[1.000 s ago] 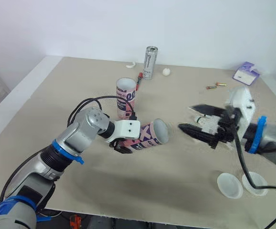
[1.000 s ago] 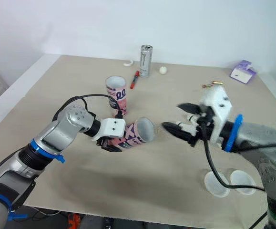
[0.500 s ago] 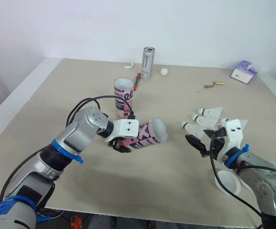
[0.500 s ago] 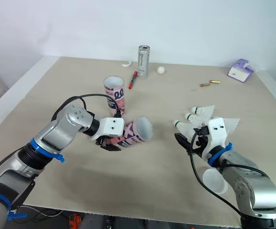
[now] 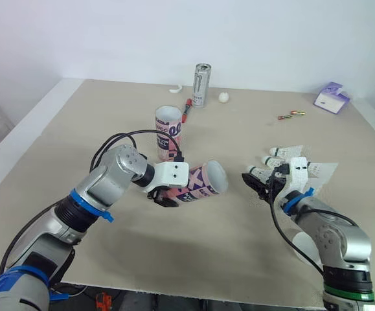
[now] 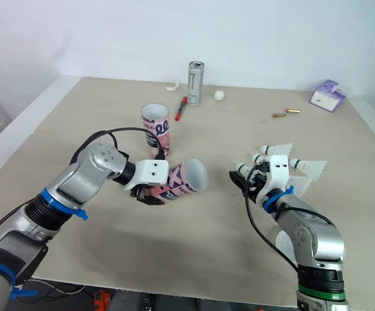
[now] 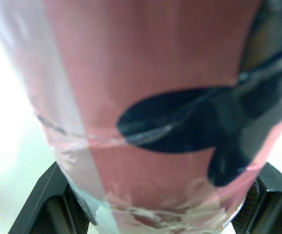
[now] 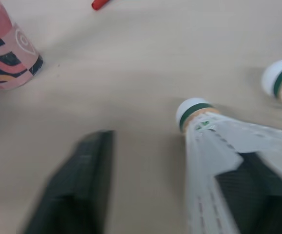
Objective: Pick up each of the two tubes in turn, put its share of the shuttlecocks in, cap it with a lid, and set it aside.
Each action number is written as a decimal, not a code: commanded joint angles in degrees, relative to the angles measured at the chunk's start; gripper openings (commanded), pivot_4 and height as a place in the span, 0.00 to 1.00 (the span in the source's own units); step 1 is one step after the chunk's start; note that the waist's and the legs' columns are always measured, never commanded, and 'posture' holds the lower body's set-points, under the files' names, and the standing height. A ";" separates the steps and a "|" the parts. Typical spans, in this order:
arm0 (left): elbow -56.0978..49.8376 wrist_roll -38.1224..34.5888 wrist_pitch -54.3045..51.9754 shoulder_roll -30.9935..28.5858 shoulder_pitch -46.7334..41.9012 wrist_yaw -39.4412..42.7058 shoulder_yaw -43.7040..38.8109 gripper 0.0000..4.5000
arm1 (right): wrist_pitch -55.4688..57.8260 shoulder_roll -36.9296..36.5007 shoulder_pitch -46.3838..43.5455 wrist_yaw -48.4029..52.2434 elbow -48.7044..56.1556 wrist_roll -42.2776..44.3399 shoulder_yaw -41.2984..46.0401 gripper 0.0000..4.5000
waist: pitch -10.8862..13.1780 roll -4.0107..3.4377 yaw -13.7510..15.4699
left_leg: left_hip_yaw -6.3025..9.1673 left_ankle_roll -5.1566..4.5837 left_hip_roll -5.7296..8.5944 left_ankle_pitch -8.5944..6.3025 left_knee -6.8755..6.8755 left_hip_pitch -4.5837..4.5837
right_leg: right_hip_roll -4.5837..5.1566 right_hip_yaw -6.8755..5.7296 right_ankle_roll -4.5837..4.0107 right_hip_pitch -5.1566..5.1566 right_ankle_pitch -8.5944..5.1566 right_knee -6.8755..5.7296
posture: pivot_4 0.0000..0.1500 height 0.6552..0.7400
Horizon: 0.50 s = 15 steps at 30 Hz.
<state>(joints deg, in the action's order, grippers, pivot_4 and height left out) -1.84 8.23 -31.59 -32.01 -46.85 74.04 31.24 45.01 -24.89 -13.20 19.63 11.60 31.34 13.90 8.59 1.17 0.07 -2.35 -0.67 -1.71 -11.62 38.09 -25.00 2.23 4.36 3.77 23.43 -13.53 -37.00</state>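
Left end effector (image 5: pixel 169 194): closed around the lower body of the pink tube (image 5: pixel 203 183), one black finger on each side.
Held tube: lifted off the worktop (image 5: pixel 109 116), tilted upward, open mouth facing the robot's right arm.
Second tube (image 5: pixel 169 135): stands upright on the worktop just behind the held one, mouth up.
Right end effector (image 5: pixel 258 184): low over the worktop, fingers spread wide, nothing clamped.
Shuttlecocks (image 5: pixel 289 155): clustered on the worktop at the right end effector. The right wrist view shows one shuttlecock (image 8: pixel 214 146) in the gap, close against one finger, cork tip pointing away.
Step in hand: judged to be the pick of a shuttlecock for loading.
Risk, crushed feathers: the fingers line up with the feather skirt rather than the cork, so closing here may bend it.
Risk, scattered cluster: the neighbours lie close, so a sideways nudge may push them away.
Risk, missed mouth: the tube mouth is narrow, so a skewed shuttlecock may catch on the rim.
Risk, roll-out: if the tube tips mouth down, a loaded shuttlecock may slide out again.
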 commanded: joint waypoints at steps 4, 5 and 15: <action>1.44 1.37 -0.77 -0.22 0.80 -1.81 0.70 0.67 | -1.16 0.86 -2.16 -0.83 0.06 -0.68 0.17 0.01 | 0.00 0.00 0.00 | 0.01 0.00 0.02 0.00 0.00 0.00 | -0.02 0.00 -0.01 0.00 0.01 0.00 | 1.00 1.00; 1.54 1.39 -0.74 -0.17 0.75 -1.87 0.71 0.67 | -1.21 0.96 -2.21 -0.78 0.22 -0.66 0.09 0.01 | 0.00 0.00 0.00 | 0.01 -0.01 0.02 0.00 0.00 0.00 | -0.02 -0.01 -0.01 0.00 0.01 0.00 | 1.00 1.00; 2.63 1.48 -0.09 0.05 0.43 -1.93 0.85 0.67 | 0.94 -13.01 -5.92 9.97 17.29 3.87 1.41 0.01 | 0.10 -0.19 0.00 | 0.02 -0.02 0.00 0.01 -0.01 -0.02 | 0.08 0.01 0.02 0.01 0.00 0.00 | 1.00 1.00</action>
<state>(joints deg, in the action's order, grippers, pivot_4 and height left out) -1.37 8.23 -31.31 -31.83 -46.91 73.77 31.23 46.75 -33.37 -16.58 25.12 22.51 33.64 13.18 8.68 0.98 0.06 -2.35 -0.69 -1.70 -11.61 38.10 -25.03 2.35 4.37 3.80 23.45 -13.53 -37.00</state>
